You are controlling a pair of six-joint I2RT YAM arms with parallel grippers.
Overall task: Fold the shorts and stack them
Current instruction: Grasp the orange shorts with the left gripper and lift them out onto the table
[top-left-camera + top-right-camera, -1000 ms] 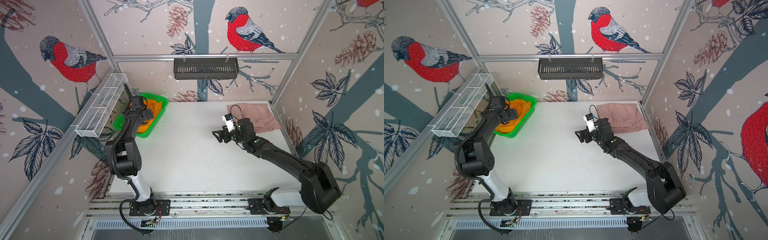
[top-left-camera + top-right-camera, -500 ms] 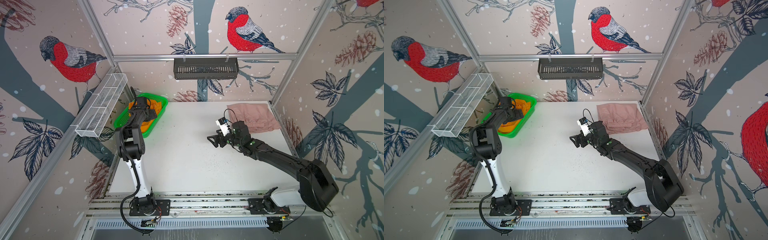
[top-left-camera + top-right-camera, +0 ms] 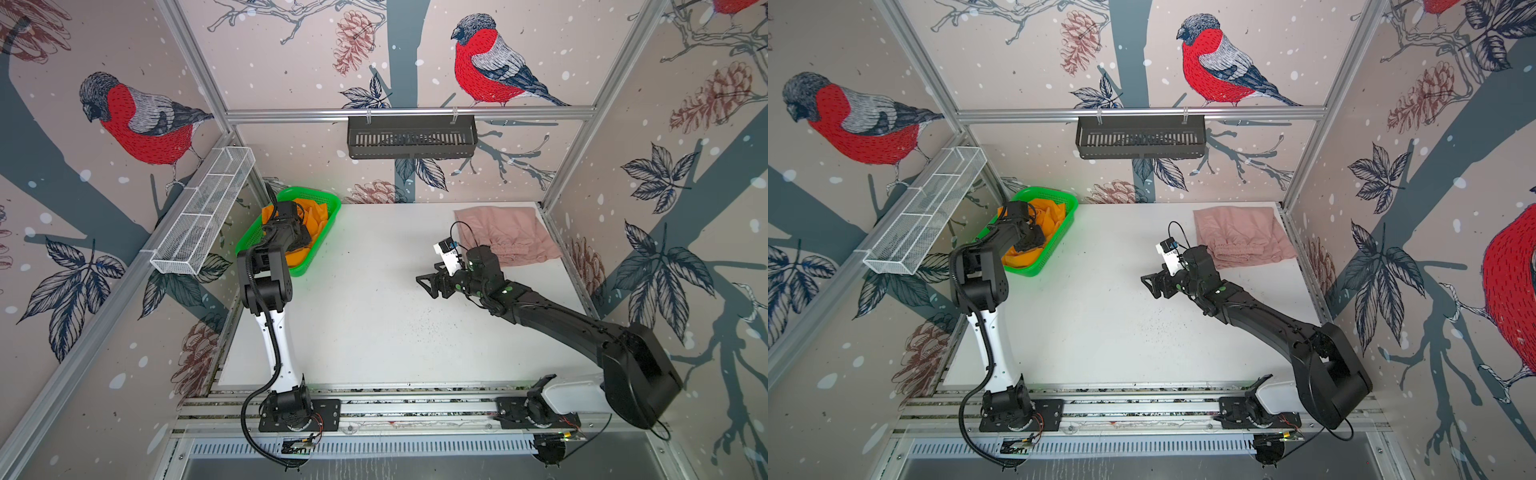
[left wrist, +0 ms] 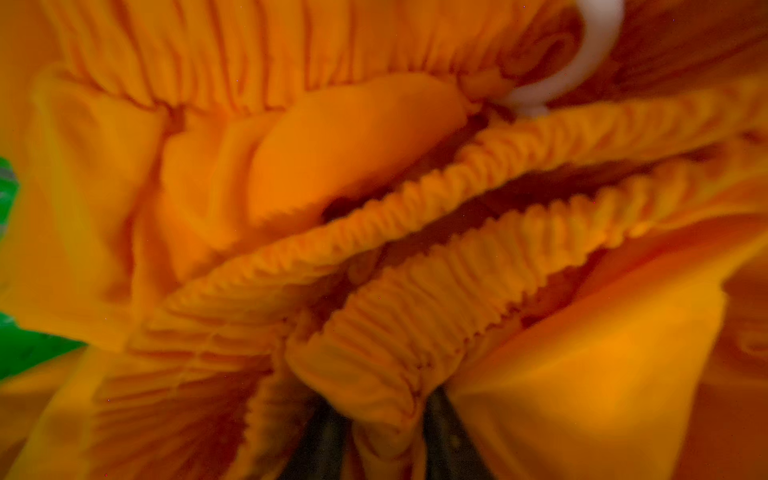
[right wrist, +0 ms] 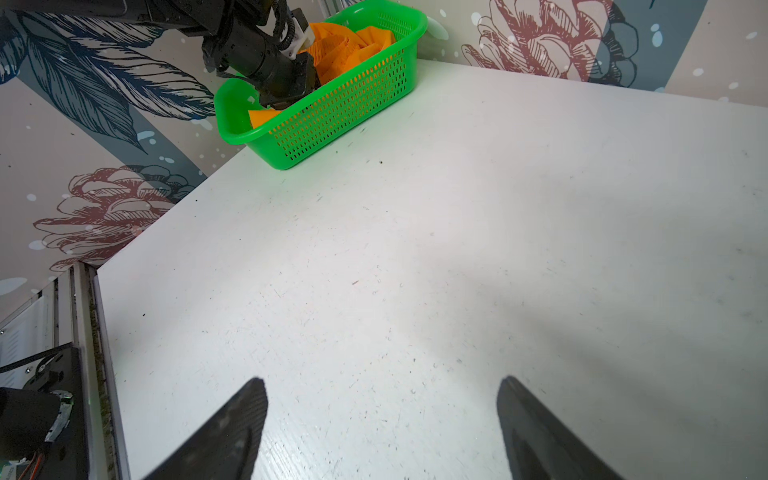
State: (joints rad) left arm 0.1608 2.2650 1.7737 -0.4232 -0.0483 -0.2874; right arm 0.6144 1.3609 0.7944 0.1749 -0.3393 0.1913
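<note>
The orange shorts [image 3: 319,219] lie crumpled inside the green basket [image 3: 333,206], which stands at the far left corner of the table [image 3: 374,328], close against the wall. The left arm reaches down into this basket, and the left gripper [image 4: 386,432] is closed on the orange shorts: in the left wrist view its two dark fingers [image 4: 328,436] stand near to each other with a fold of the gathered waistband [image 4: 457,232] pinched between them. A white cord [image 4: 582,62] curls out beside the waistband in the same view, which is a little blurred, and a small piece of the green basket shows at its edge. In both top views the gripper itself is mostly hidden by the wrist and the fabric. The pink shorts [image 3: 509,235] lie folded and flat at the far right corner of the table, well apart from the basket, with their gathered waistband toward the near side. The right gripper [image 3: 428,284] is near the pink shorts but not touching them; it points toward the left side over the bare table. Its fingers [image 5: 249,399] are wide apart and hold nothing.
</note>
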